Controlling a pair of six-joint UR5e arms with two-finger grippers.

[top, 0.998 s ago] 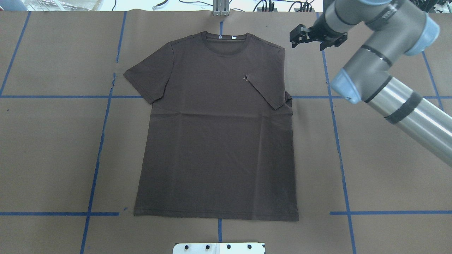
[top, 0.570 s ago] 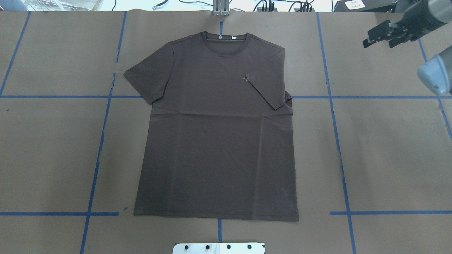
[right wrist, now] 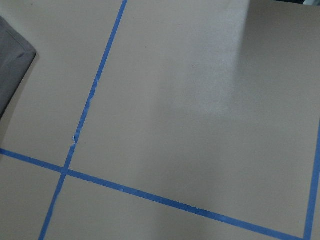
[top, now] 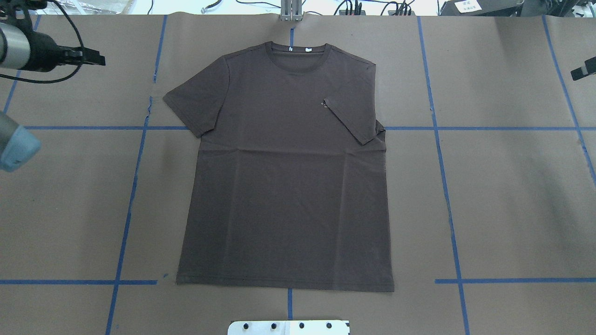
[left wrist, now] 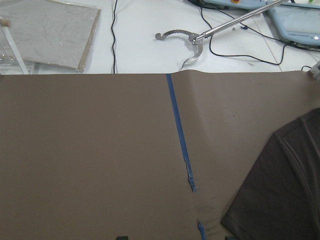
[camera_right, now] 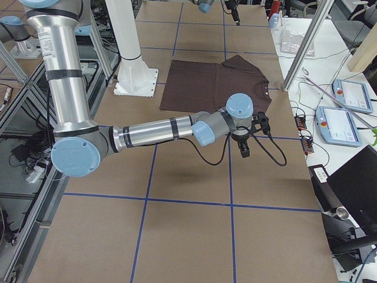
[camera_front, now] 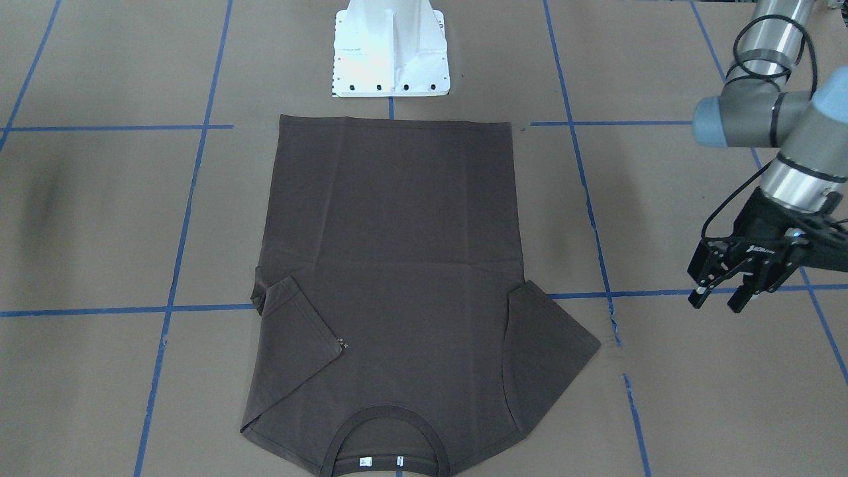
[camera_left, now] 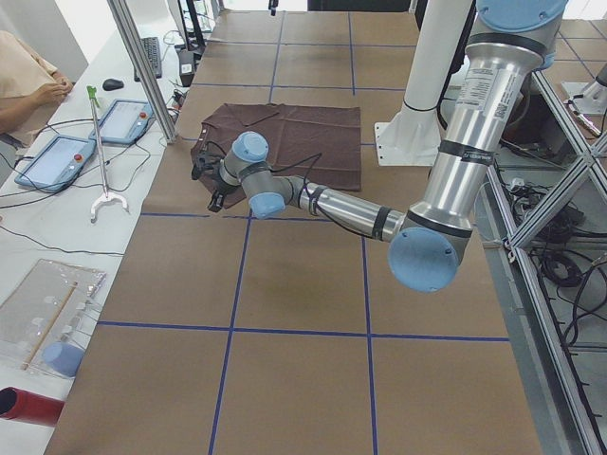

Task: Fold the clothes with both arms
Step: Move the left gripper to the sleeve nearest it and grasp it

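Dark brown short-sleeved T-shirt [top: 284, 195] lies flat, front up, at the centre of the brown paper-covered table [top: 503, 186], which is marked with blue tape lines [top: 444, 186]. The ribbed round collar [top: 298, 52] points away from the white pedestal base [camera_front: 391, 50], and the hem lies just short of that base. The sleeve on the robot's right side [top: 351, 118] is folded inward over the chest. The sleeve on the robot's left side [top: 195, 104] is spread out on the paper.

The left black two-finger gripper [camera_front: 717, 303] hangs above the paper, well apart from the spread sleeve, its fingers parted and holding nothing. Only a tip of the right black gripper [top: 583, 72] shows at the table's far right edge, well apart from the shirt; whether its jaws are parted or closed cannot be told.
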